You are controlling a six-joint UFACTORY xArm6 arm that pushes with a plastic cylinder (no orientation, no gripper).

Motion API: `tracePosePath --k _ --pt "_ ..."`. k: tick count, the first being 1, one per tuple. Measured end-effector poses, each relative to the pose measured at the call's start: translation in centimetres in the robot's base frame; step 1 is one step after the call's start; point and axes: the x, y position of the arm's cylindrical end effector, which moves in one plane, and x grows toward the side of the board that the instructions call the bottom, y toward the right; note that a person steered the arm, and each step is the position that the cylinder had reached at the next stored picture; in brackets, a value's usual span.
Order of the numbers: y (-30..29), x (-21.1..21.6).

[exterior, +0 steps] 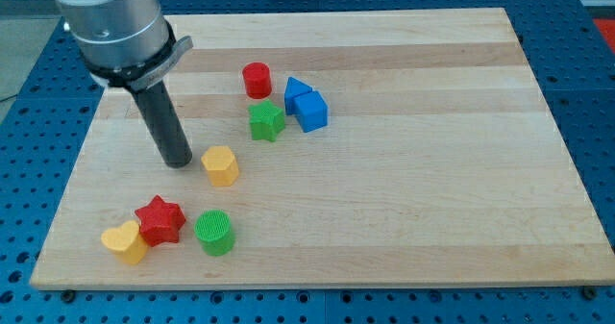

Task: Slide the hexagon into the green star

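The yellow hexagon [221, 164] lies left of the board's middle. The green star [266, 121] sits up and to the right of it, a short gap apart. My tip [179, 161] rests on the board just left of the yellow hexagon, close to it; I cannot tell whether they touch. The dark rod rises up and left to the grey arm housing at the view's top left.
A red cylinder [257, 79] stands above the green star. Two blue blocks [306, 105] sit right of the star. At the bottom left lie a yellow heart [125, 241], a red star [159, 220] and a green cylinder [214, 233]. The wooden board [432, 170] lies on a blue table.
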Motion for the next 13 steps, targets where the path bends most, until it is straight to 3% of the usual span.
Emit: tracePosePath --k 1,5,7,9,10,13 --pt "1.7 3.1" --pt "12.1 1.8" --pt "2.8 -1.0" --pt "2.2 -0.4" --pt "4.7 0.0" --pt "5.4 -3.8"
